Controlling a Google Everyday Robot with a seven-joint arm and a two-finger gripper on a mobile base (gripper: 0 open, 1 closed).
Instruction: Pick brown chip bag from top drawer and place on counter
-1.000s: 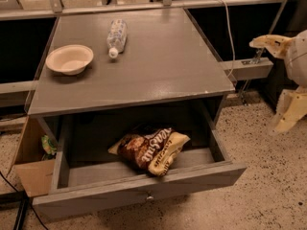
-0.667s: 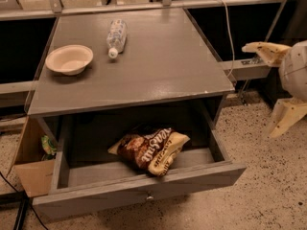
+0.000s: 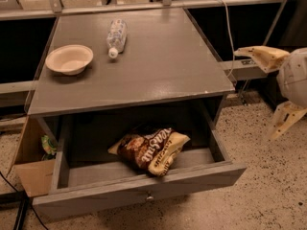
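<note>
Your cream two-finger hand [image 3: 256, 94] hangs with its fingers spread wide, off the right edge of the smooth grey worktop [image 3: 158, 66]. The crinkly dark-brown chip bag [image 3: 149, 150] lies below and left of it, near the front of the open grey wooden top drawer [image 3: 192, 181]. Its long axis runs roughly across the drawer's width, so you likely need to reach left and down.

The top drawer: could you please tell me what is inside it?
The brown chip bag lies inside the top drawer; whatever is beneath it is hidden. The hand hangs open at the right, outside the drawer.

Spread pincer [image 3: 255, 94] hovers right of the counter [image 3: 158, 63].
</note>
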